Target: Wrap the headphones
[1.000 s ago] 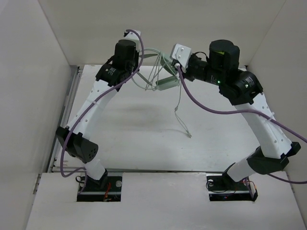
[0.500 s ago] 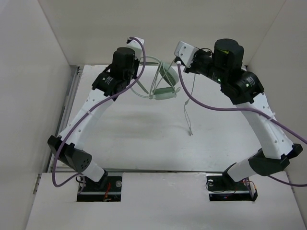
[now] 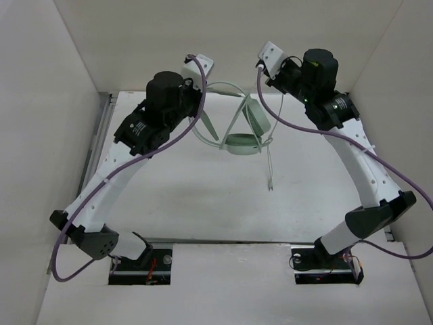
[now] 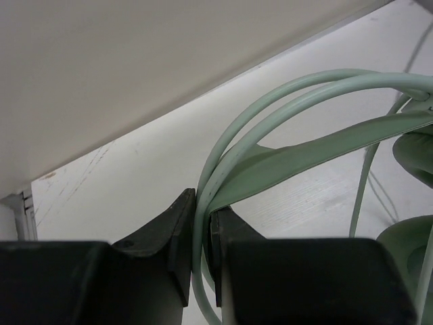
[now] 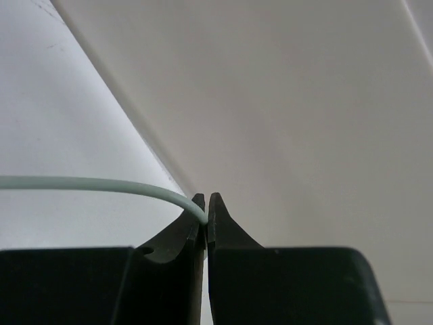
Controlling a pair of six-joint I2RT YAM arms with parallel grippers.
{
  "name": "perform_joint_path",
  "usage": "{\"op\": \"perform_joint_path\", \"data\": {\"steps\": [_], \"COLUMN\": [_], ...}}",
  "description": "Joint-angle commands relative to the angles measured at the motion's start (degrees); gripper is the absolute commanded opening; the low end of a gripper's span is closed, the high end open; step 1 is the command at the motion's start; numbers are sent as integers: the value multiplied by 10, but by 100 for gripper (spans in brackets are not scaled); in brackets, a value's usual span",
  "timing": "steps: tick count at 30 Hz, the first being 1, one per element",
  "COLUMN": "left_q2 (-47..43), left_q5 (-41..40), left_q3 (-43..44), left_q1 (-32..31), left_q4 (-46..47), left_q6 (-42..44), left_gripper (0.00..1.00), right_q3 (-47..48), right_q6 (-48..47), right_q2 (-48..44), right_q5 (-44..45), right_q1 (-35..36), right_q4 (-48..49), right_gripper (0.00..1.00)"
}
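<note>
Counted from the near edge outward: two arms [image 3: 122, 169], two purple cables [image 3: 318, 132], one counter [image 3: 203, 203], one set of headphones [image 3: 241, 144] with two earcups [image 3: 257, 116] and one cord [image 3: 269, 162].

Headphones hanging in the air over the far half of the counter, between the two wrists, off the surface.

Left jaws closed on the thin double-hooped headband [image 4: 270, 101], the hoops passing down through the narrow gap between them. Right jaws pressed together on the cord alone, nipping it at the very tips.

Shown only by the left wrist view: the grip on the hoops, with a wider green strap [image 4: 325, 145] just behind them. Shown only by the right wrist view: the pinch on the cord, which leads off to the left. Shown only from above: both earcups in full, one below the other, and the cord dropping straight from the right jaws toward the counter. Cannot tell whether its free end touches.
</note>
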Motion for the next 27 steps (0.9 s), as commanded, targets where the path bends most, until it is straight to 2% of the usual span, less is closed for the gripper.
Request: {"op": "perform_joint_path", "data": {"steps": [1, 5, 10, 13, 16, 19, 24, 27], "left_q2": [-45, -40, -2, 21, 30, 26, 29, 41], "left_q5": [69, 129, 208, 235, 252, 264, 286, 299], "left_q3": [55, 119, 244, 305, 324, 303, 288, 300], "left_q1": [-12, -15, -2, 6, 9, 6, 0, -1], "left_q4": [34, 8, -31, -43, -50, -53, -54, -54], "left_q6": [-18, -47, -116, -142, -157, -162, -186, -202], "left_gripper": [0, 0, 0, 0, 0, 0, 0, 0], "right_q3": [25, 22, -4, -45, -88, -126, -149, -166], "right_q6": [103, 206, 409, 537, 646, 707, 753, 787], "right_q2": [16, 31, 34, 25, 6, -17, -37, -43], "right_q5": [-45, -117, -281, -392, -458, -477, -486, -498], "right_q1": [-36, -74, -123, -138, -138, -131, -121, -121], "right_q4": [59, 68, 110, 173, 250, 313, 341, 371], "right_gripper": [0, 1, 5, 6, 10, 14, 25, 27]}}
